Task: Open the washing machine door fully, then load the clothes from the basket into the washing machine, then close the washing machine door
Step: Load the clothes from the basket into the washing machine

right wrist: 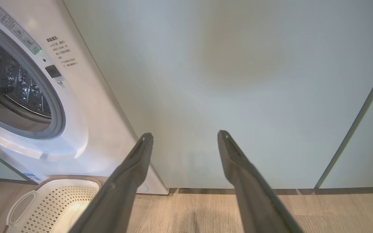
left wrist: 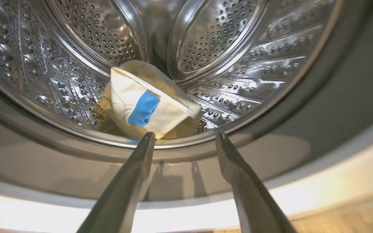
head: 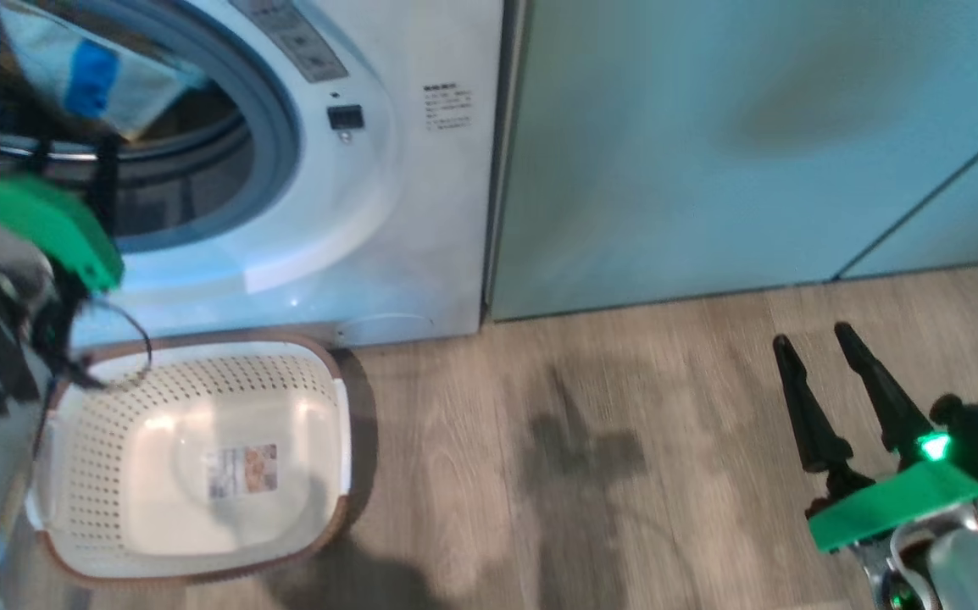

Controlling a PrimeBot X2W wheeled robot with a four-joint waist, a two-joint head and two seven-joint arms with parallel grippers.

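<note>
Left gripper (left wrist: 185, 136) sits at the mouth of the washing machine (head: 421, 212), fingers spread and holding nothing. The clothes (left wrist: 125, 87) lie apart from it on the bottom of the steel drum (left wrist: 102, 32), blue patch up, just behind the front lip. The basket (head: 201, 373) on the floor (head: 582, 424) in front of the machine looks bare apart from its label, so loading reads as done. The step in hand is likely backing the left arm out before shutting up. To do it well, pull straight back along the fingers, keeping the tips off the grey gasket (left wrist: 319, 113) and above the basket rim. The garment is near the lip, so a short push deeper first would keep fabric out of the seal. Right gripper (head: 813, 335) hangs released over the floor by the pale green cabinet (head: 709, 152), well apart from the machine. How the washing machine door stands I cannot tell, so find it before swinging.
</note>
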